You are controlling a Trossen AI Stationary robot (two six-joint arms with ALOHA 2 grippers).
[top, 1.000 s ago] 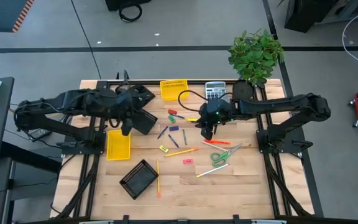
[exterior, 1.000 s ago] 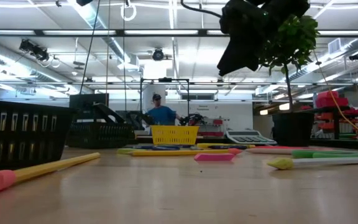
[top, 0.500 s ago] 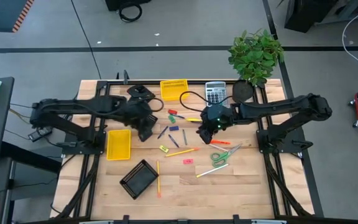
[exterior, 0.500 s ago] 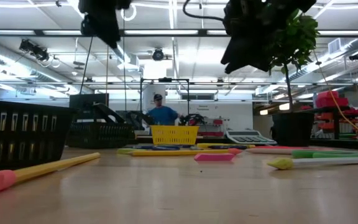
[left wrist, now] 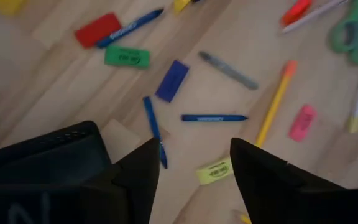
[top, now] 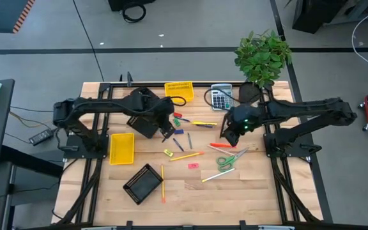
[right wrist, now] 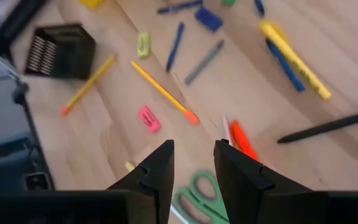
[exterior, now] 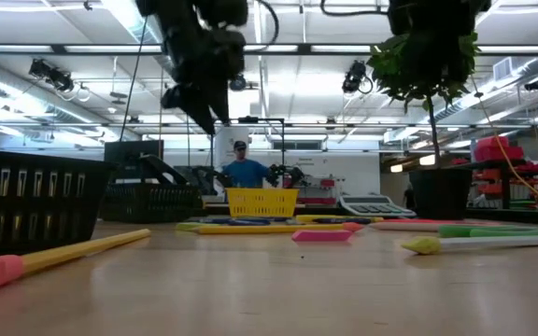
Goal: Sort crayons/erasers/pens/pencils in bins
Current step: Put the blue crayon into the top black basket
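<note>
Pale wood tabletop point(top: 248, 185), strewn with stationery, lies under both arms as I watch from the console. My left gripper point(left wrist: 191, 168) hangs with its fingers spread apart and nothing between them; just below the gap lie two blue crayons point(left wrist: 214, 117), a yellow eraser point(left wrist: 214, 171) and a blue eraser point(left wrist: 172, 80), with a green eraser point(left wrist: 127, 57) and a red one point(left wrist: 98, 29) farther off. A black mesh bin point(left wrist: 42, 155) sits against that gripper's side, mostly cut off by the frame. My right gripper point(right wrist: 194, 163) hovers with its fingers parted and empty over an orange marker point(right wrist: 243, 140), green-handled scissors point(right wrist: 199, 198) partly hidden behind the fingers, a pink eraser point(right wrist: 148, 119) and an orange-tipped yellow pencil point(right wrist: 164, 92). A second mesh bin point(right wrist: 61, 50) stands beyond. In the level view the right gripper is lost against the potted plant point(exterior: 428, 65). A second ago the left gripper was back by the yellow bin point(top: 121, 147) and nearly closed; it has since swung across to the crayons and opened. The right gripper has drifted outward from the centre.
</note>
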